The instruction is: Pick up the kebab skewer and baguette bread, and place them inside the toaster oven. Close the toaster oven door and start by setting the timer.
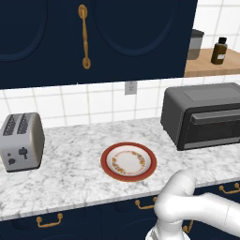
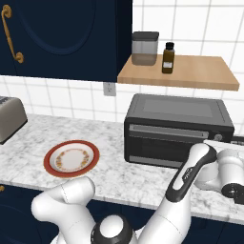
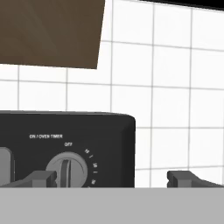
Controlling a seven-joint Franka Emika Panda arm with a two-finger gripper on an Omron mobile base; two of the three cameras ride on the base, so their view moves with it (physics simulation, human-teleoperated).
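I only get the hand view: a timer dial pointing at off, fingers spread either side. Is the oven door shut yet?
Observer: Yes. In the right base view the toaster oven door stands upright and shut, handle bar along its top.
Operator: What sits on the counter beside it?
Observer: A red-rimmed plate lies left of the oven, apart from it.

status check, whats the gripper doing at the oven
Gripper open, empty, facing the timer knob. Toaster oven door shut, knob at off. Plate bare; nothing blocking.
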